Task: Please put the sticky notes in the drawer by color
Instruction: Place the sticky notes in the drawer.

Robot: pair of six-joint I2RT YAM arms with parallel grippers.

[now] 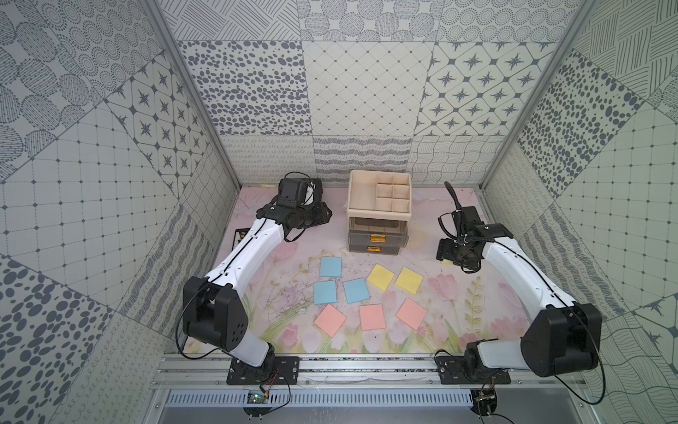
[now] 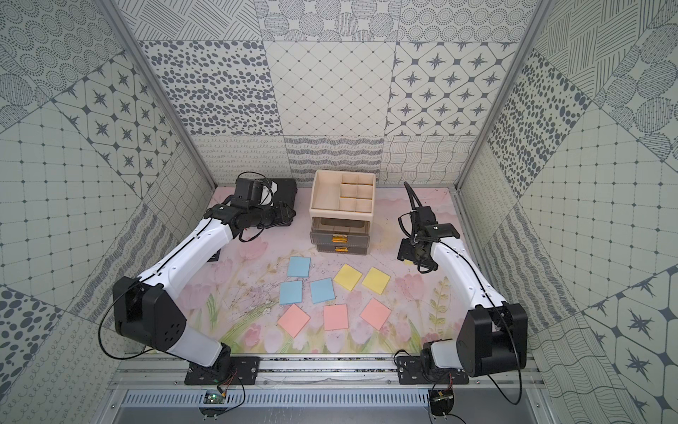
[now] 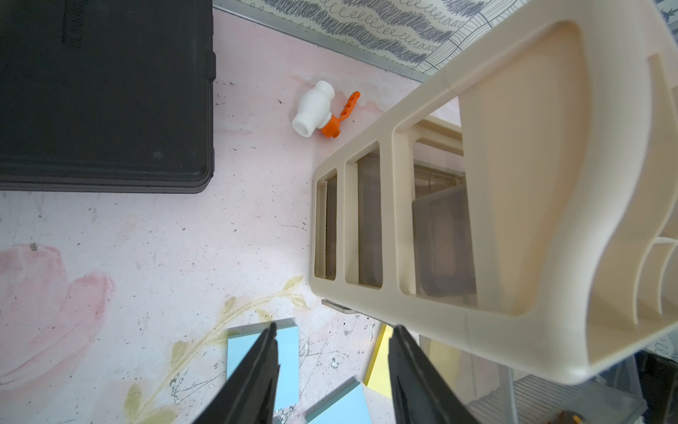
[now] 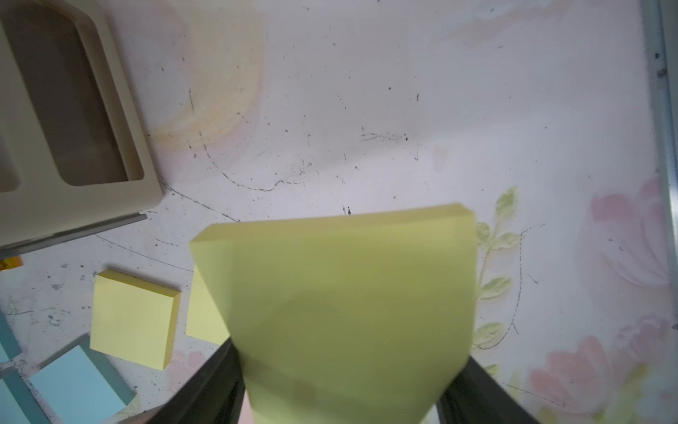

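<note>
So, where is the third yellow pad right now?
In the right wrist view the third yellow pad sits in the right arm's jaws, to the right of the drawer cabinet.

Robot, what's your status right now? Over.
Right pincer shut on yellow sticky pad. Left pincer open, empty, beside cabinet. Top drawer open. Nothing blocking it.

Soft, even light fills both top views, with only faint shadows on the pale floral table mat (image 1: 282,253); straight lines bow near the borders. In the right wrist view the yellow square paper sticky-note pad (image 4: 348,312) looms blurred and shaded. The cream plastic drawer cabinet (image 3: 513,183) looks soft and pale close to the left wrist lens.
</note>
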